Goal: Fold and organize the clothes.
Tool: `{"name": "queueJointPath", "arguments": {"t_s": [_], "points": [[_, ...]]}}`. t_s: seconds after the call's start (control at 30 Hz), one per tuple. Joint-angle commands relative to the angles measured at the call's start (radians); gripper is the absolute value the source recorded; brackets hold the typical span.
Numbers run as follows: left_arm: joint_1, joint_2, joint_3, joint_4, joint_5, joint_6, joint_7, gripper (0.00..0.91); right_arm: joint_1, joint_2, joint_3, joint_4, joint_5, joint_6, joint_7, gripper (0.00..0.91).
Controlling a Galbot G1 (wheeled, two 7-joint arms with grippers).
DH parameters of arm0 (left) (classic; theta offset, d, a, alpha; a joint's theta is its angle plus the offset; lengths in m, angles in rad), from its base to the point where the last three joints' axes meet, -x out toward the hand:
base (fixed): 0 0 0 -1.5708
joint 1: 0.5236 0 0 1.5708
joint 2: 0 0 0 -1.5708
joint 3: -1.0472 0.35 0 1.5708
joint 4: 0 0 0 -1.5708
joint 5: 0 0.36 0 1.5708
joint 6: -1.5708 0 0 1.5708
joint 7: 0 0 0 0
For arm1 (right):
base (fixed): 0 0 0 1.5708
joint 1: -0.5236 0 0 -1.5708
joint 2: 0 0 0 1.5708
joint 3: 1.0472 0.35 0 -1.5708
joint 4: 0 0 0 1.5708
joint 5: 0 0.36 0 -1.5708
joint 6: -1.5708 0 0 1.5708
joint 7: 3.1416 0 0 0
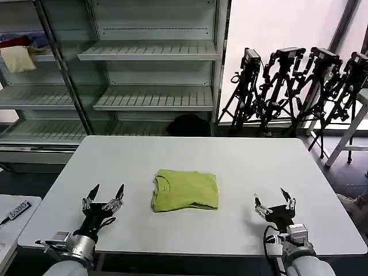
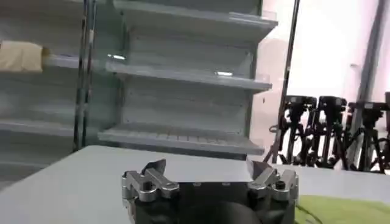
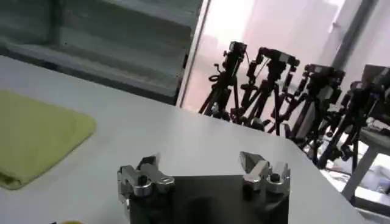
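The lime-green T-shirt, the clothes (image 1: 185, 190), lies folded into a neat rectangle in the middle of the white table (image 1: 190, 155), nothing touching it. My left gripper (image 1: 107, 192) is open above the front left of the table, well left of the shirt. My right gripper (image 1: 270, 198) stands open near the front right, well right of it. In the left wrist view the open left gripper (image 2: 210, 167) holds nothing, and a corner of the clothes (image 2: 347, 210) shows beside it. In the right wrist view the open right gripper (image 3: 198, 161) is empty, with the clothes (image 3: 36, 137) off to the side.
Metal shelving (image 1: 149, 75) stands behind the table, with cream and red cloths (image 1: 20, 52) on an upper left shelf and a black bundle (image 1: 188, 123) low down. Several camera tripods (image 1: 299, 86) stand at the back right. A white side surface (image 1: 14, 215) lies at the left.
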Motion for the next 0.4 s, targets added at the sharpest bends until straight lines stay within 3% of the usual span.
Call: {"name": "queueJointPath", "arguments": {"t_s": [0.03, 0.4], "points": [[0.0, 0.016, -0.043, -0.015, -0.019, 0.006, 0.0, 0.907, -0.078, -0.007, 0.004, 0.069, 0.077, 0.021, -0.003, 0.907], [-0.019, 0.038, -0.084, 0.006, -0.039, 0.013, -0.001, 0.907, -0.041, -0.017, -0.009, 0.027, 0.078, 0.032, 0.003, 0.907]]}}
